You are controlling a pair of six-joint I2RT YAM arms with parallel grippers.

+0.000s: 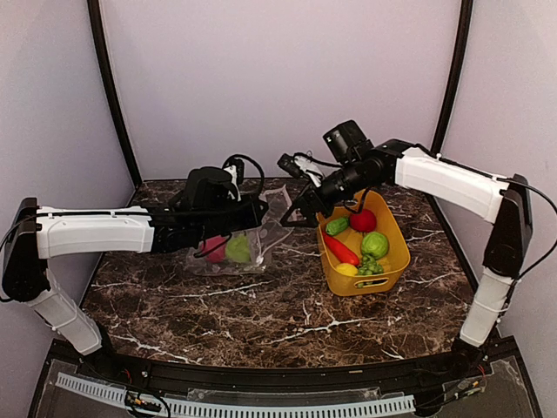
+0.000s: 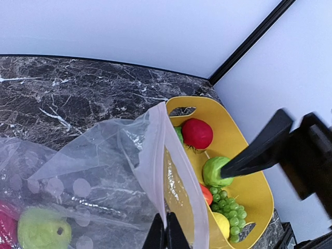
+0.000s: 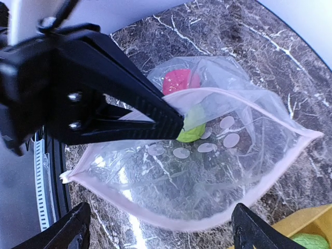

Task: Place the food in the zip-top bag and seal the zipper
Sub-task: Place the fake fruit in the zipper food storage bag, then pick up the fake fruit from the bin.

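Bare worktop (image 1: 261, 322) is seen nearest. Beyond it, the zip-top bag (image 3: 207, 176) is held by its zipper (image 2: 154, 166) in the fully closed left claw (image 2: 166, 233). The right claw (image 3: 162, 228), spread wide and empty, is positioned over the open mouth. Food (image 1: 374, 244) is contained in the yellow basket (image 1: 402, 252), just right of the bag.

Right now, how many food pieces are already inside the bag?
2: a pink-red piece and a green piece, side by side deep in the zip-top bag. The left claw may hide more.
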